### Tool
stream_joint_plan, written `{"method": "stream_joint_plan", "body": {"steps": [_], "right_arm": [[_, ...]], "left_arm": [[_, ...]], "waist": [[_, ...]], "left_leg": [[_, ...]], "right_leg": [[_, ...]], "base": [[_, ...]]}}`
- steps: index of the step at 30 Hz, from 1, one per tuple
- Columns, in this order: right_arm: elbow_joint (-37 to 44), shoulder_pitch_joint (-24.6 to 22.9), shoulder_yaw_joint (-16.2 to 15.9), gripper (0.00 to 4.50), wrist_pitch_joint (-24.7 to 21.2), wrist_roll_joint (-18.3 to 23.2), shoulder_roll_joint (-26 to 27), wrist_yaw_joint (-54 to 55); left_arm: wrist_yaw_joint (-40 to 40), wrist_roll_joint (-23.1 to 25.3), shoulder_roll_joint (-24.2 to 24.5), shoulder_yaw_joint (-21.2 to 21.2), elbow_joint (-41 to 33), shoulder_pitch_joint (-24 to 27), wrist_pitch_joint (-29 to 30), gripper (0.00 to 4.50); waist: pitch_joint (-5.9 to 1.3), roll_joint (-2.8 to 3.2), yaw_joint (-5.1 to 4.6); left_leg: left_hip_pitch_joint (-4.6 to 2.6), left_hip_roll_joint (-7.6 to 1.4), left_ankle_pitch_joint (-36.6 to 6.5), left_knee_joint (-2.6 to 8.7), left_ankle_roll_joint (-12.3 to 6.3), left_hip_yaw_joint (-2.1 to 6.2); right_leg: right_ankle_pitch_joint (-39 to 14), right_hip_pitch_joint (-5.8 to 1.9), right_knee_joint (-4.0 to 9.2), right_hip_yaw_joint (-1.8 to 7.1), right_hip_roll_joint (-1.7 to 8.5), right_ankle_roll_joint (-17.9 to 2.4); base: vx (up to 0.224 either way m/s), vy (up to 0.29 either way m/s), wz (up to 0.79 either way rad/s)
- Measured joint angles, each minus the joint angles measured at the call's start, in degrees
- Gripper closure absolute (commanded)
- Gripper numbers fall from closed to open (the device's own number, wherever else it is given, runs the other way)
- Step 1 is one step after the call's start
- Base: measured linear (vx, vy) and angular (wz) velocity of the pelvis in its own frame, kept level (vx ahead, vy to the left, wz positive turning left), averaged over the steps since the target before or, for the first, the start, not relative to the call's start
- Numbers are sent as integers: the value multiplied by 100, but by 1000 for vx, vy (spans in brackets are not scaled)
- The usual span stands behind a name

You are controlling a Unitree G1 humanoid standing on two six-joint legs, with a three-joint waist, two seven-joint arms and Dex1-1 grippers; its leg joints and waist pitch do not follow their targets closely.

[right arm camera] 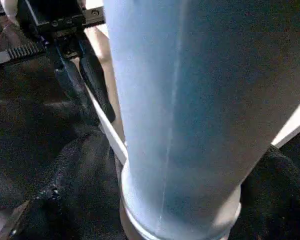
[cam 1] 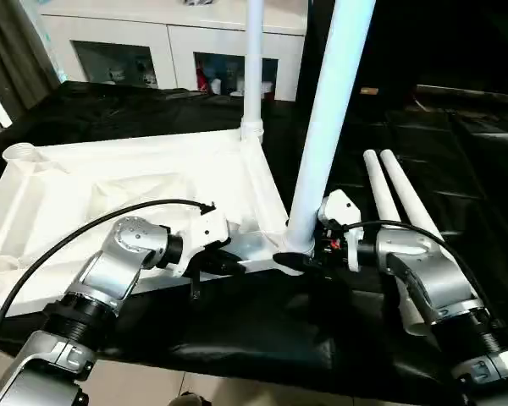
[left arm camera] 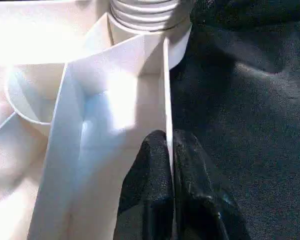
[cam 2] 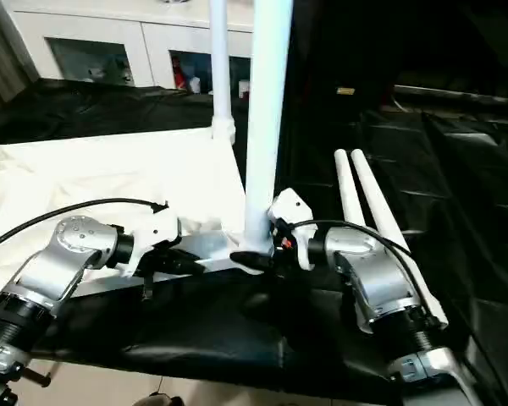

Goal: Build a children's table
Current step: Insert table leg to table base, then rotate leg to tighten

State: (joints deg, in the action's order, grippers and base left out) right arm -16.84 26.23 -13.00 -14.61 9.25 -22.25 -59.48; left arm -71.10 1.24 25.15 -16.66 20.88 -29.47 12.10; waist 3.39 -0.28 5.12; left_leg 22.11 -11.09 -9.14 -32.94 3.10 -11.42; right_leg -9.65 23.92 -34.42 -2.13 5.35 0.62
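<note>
Pinched shut on the raised rim [left arm camera: 166, 90] of the table top [cam 1: 110, 186]: left gripper [cam 1: 213, 264], one black finger on each side of the thin white wall. Clamped around the base of the near leg [cam 1: 326, 118]: right gripper [cam 1: 298, 258], dark fingers wrapped about the tube just above its corner socket. Head views: table top lying underside up on a black cloth [cam 1: 262, 338], occupying the 9 to 11 o'clock region; near leg rising tilted from the corner at centre, out past 12 o'clock; far leg [cam 1: 253, 59] standing upright in the corner socket behind it; two loose legs [cam 2: 368, 211] lying side by side on the cloth toward 3 o'clock, just beside the right forearm; empty round socket [cam 1: 19, 153] at the 10 o'clock corner; white cabinet [cam 1: 152, 42] with glass fronts across 11 to 12 o'clock. Left wrist view: fingertips [left arm camera: 150, 185] pressed against the rim, threaded collar [left arm camera: 142, 12] of a seated leg straight beyond, dark cloth on the outer side. Right wrist view: pale tube filling most of the frame, left gripper's fingers [right arm camera: 92, 75] visible past it on the rim.
</note>
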Motion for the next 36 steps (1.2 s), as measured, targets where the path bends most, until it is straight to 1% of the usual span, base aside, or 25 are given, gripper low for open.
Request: {"method": "stream_joint_plan", "body": {"steps": [2,3,5,8,14,22,25,27,29,32,34,35,36], "right_arm": [[-2,-11,-6,59,-35,-20,1,21],[-9,-14,-6,86,-42,-30,6,38],[-56,-13,-6,86,-51,-44,31,97],[-154,-7,-2,127,-65,-53,74,177],[-250,4,16,170,-87,-50,145,285],[-323,4,31,176,-64,-36,217,301],[-355,-49,119,176,-29,-3,302,352],[-451,-101,229,176,20,20,471,606],[-602,-102,294,176,77,16,621,887],[-1043,-22,524,176,234,-50,1105,1801],[-1490,215,645,176,315,-145,1441,2551],[-1897,514,771,176,390,-280,1691,3265],[-2192,693,844,176,446,-336,1885,3752]], "left_arm": [[-9,-33,21,0,-20,3,0,450],[-9,-39,30,0,-40,9,0,450],[-10,-44,39,5,-99,26,0,450],[-14,-44,48,5,-108,39,3,450],[-8,-44,72,11,-108,46,10,450],[-8,-47,94,34,-108,74,37,450],[-2,-47,97,53,-108,81,48,450],[128,-37,88,55,-77,82,50,450],[294,-3,35,55,-7,80,50,450],[741,157,-162,72,298,-56,50,450],[1132,292,-411,122,601,-241,102,450],[1524,403,-643,145,860,-431,193,450],[1782,464,-793,162,1028,-537,258,450]], "waist": [[0,0,-1],[0,0,-1],[0,0,2],[0,0,0],[0,0,-12],[0,-1,-15],[0,-1,-18],[0,-1,-49],[-2,-2,-99],[-6,1,-186],[-12,9,-213],[-16,12,-238],[-17,9,-253]], "left_leg": [[1,0,1,-1,1,0],[1,0,1,-1,1,0],[3,0,1,-4,1,1],[6,-1,1,-5,1,1],[9,-4,1,-19,1,1],[8,-10,1,-51,1,2],[8,-13,1,-63,2,2],[6,-14,1,-70,2,3],[1,-14,1,-69,2,3],[-9,-13,1,-71,3,5],[-14,-11,1,-73,3,6],[-16,-10,1,-76,4,8],[-16,-9,2,-75,4,11]], "right_leg": [[4,2,-2,0,0,-4],[5,2,-4,-1,0,-5],[14,3,-7,-1,0,-20],[12,5,-8,-1,0,-18],[12,4,-9,-2,-1,-17],[10,5,-38,0,-1,-14],[9,5,-49,0,-1,-12],[9,6,-54,1,-1,-12],[9,3,-53,1,-1,-13],[7,-2,-57,1,-1,-9],[-5,-6,-58,3,0,12],[-5,-5,-59,4,0,12],[-5,-7,-55,2,1,12]], "base": [[0,0,0],[0,0,0],[0,0,0],[0,0,0],[0,0,0],[0,0,0],[0,0,0],[0,0,0],[0,0,0],[0,0,0],[0,0,0],[0,0,0],[0,0,0]]}}
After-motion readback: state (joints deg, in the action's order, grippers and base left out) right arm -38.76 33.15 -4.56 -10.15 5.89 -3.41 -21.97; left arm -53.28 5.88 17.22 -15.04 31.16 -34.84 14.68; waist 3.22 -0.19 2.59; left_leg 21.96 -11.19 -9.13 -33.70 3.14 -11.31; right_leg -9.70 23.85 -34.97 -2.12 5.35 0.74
